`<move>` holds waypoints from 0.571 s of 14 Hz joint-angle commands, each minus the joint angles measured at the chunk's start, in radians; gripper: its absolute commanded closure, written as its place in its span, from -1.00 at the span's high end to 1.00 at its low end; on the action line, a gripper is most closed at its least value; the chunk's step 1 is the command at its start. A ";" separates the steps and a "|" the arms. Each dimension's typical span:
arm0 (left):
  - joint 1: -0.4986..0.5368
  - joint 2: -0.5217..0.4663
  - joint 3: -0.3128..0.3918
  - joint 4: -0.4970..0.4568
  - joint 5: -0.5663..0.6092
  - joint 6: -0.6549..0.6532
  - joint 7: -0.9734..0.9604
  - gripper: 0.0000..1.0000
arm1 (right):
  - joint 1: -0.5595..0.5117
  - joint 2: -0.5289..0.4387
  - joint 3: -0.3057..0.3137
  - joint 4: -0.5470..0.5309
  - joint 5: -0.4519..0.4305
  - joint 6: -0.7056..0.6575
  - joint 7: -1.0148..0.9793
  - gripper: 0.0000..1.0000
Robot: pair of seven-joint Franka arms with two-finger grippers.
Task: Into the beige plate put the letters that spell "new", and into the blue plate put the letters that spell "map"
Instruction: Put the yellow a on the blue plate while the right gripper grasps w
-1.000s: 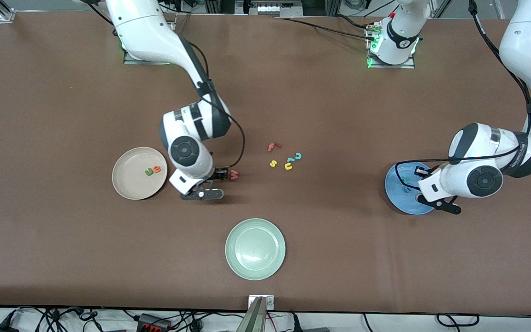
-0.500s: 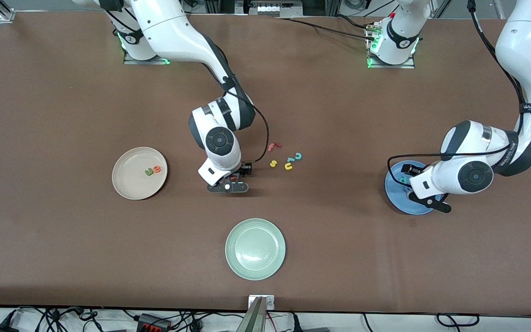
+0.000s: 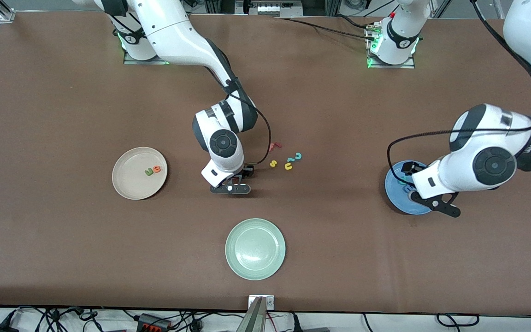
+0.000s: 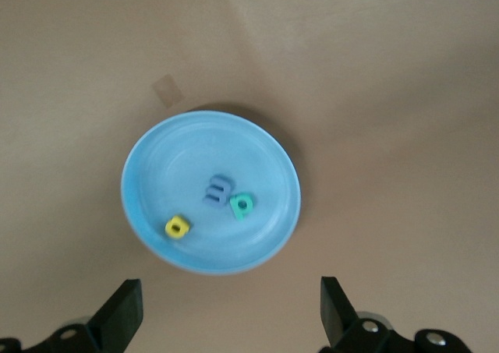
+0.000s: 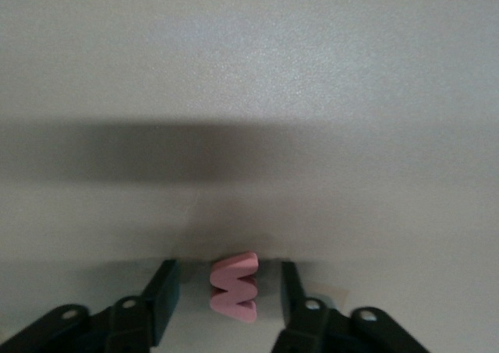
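Observation:
A pinkish-red w (image 5: 234, 287) lies on the brown table between the fingers of my right gripper (image 5: 228, 272), which is open with a narrow gap on each side of the letter. In the front view that right gripper (image 3: 238, 175) hides the w. The beige plate (image 3: 129, 182) holds the green n (image 3: 149, 172) and the orange e (image 3: 156, 169). My left gripper (image 4: 230, 287) hangs wide open and empty over the blue plate (image 4: 195, 146), where the blue m (image 4: 218, 189), teal p (image 4: 242, 206) and yellow a (image 4: 178, 227) lie. In the front view my left gripper (image 3: 407, 180) covers part of the blue plate (image 3: 397, 194).
Several loose letters lie near the table's middle, beside my right gripper: a red f (image 3: 274, 146), a yellow s (image 3: 273, 163), a yellow u (image 3: 288, 166) and a teal c (image 3: 298, 156). A pale green plate (image 3: 255, 249) sits nearer the front camera.
My right arm swung from beside the beige plate to the w, and its fingers have narrowed around it. My left gripper opened over the blue plate and lifted well up.

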 commanded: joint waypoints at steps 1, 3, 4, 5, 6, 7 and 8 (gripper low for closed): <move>0.014 -0.050 -0.040 0.050 -0.008 -0.104 0.005 1.00 | -0.006 0.016 0.006 0.023 0.015 -0.001 0.009 -0.26; 0.027 -0.091 -0.037 0.113 -0.115 -0.114 0.011 1.00 | -0.007 0.016 0.006 0.023 0.016 -0.001 0.008 -0.46; 0.029 -0.125 -0.019 0.128 -0.188 -0.114 0.013 1.00 | -0.012 0.014 0.006 0.023 0.016 -0.004 0.006 -0.56; 0.024 -0.182 0.027 0.128 -0.247 -0.116 0.011 1.00 | -0.018 0.008 0.005 0.023 0.016 -0.009 0.003 -0.58; 0.008 -0.235 0.097 0.118 -0.300 -0.114 0.013 1.00 | -0.024 -0.004 0.003 0.023 0.016 -0.014 0.002 -0.58; -0.024 -0.280 0.160 0.112 -0.354 -0.114 0.013 1.00 | -0.030 -0.018 -0.003 0.023 0.015 -0.017 -0.004 -0.58; -0.081 -0.323 0.256 0.104 -0.400 -0.108 0.013 1.00 | -0.044 -0.027 -0.015 0.023 0.002 -0.030 -0.016 -0.58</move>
